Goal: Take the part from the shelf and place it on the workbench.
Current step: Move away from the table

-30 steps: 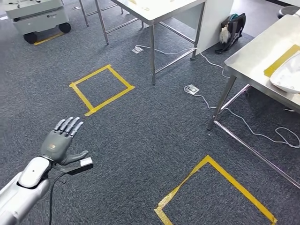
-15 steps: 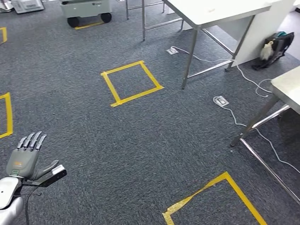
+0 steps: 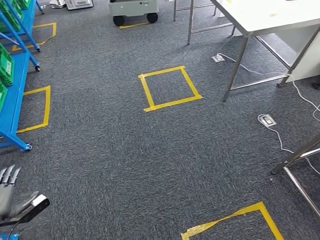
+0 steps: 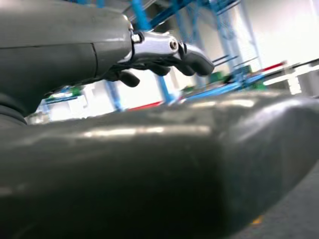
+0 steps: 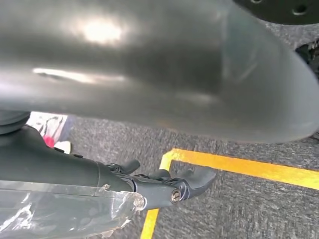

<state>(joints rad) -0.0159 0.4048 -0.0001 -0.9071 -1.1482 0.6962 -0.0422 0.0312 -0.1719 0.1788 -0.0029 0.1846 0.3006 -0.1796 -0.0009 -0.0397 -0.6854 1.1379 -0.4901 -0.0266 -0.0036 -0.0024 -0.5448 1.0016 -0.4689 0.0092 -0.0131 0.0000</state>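
Observation:
A blue shelf (image 3: pixel 15 85) with green bins (image 3: pixel 5 67) stands at the left edge of the head view. Its blue frame (image 4: pixel 229 50) is blurred behind my fingers in the left wrist view, and I cannot make out the part in it. My left hand (image 3: pixel 9 192) is low at the bottom left, fingers straight and apart, holding nothing. The left wrist view has the thick thumb (image 4: pixel 150 159) and extended fingers (image 4: pixel 177 50) bare. My right hand (image 5: pixel 150 74) hangs over the carpet, its fingers (image 5: pixel 180 186) extended and holding nothing.
Grey carpet carries yellow tape squares (image 3: pixel 170 87), one beside the shelf (image 3: pixel 37 107) and one near me (image 3: pixel 234 220). A white table (image 3: pixel 271 15) stands at the back right, a wheeled cart (image 3: pixel 134 10) at the back. Cables and floor sockets (image 3: pixel 267 120) lie near a steel table leg (image 3: pixel 298 155).
The camera has turned left: the whole scene slid right and the blue shelf came into view. My left hand now sits lower and further into the bottom-left corner, still open.

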